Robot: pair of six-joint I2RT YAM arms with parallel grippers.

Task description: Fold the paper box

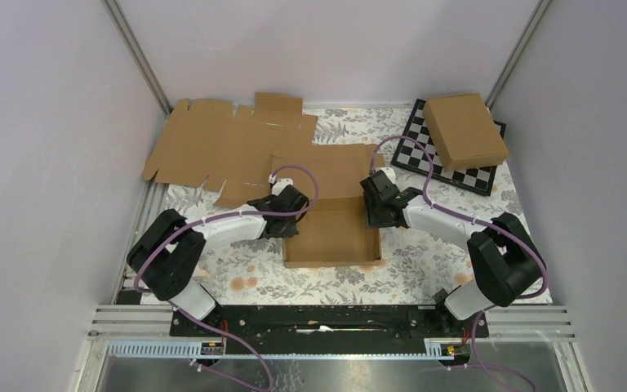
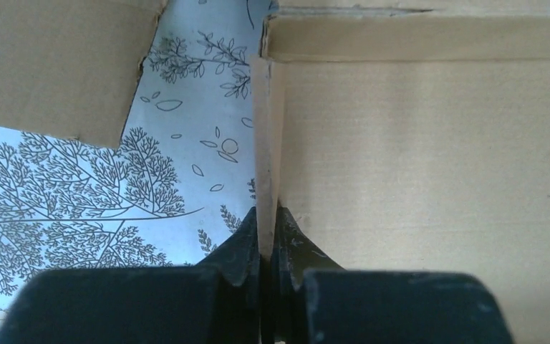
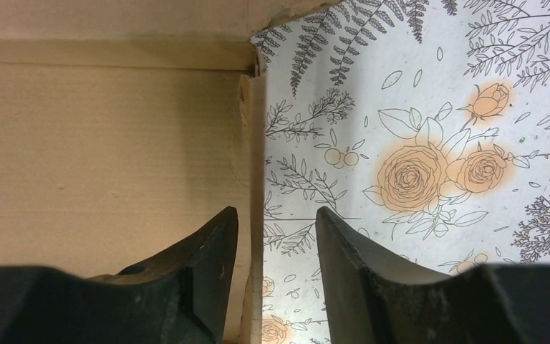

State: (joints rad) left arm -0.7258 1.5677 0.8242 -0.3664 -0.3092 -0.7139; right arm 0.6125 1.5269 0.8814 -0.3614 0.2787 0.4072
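Left gripper (image 2: 266,218): we see it clamped on the shallow brown cardboard box's (image 1: 331,237) left wall.
Right gripper (image 3: 276,215): spread, astride the right wall's edge.
Count: that box, one closed brown box (image 1: 465,131), one flat brown cardboard sheet (image 1: 212,147).

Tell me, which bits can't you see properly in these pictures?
- Top view: the fingertips of the left gripper and right gripper hide under their own wrists.
- Top view: the closed box covers part of the chessboard.
- Left wrist view: the paper box runs off the right edge; black fingers hide its wall's near end.
- Right wrist view: the paper box runs off the left edge.
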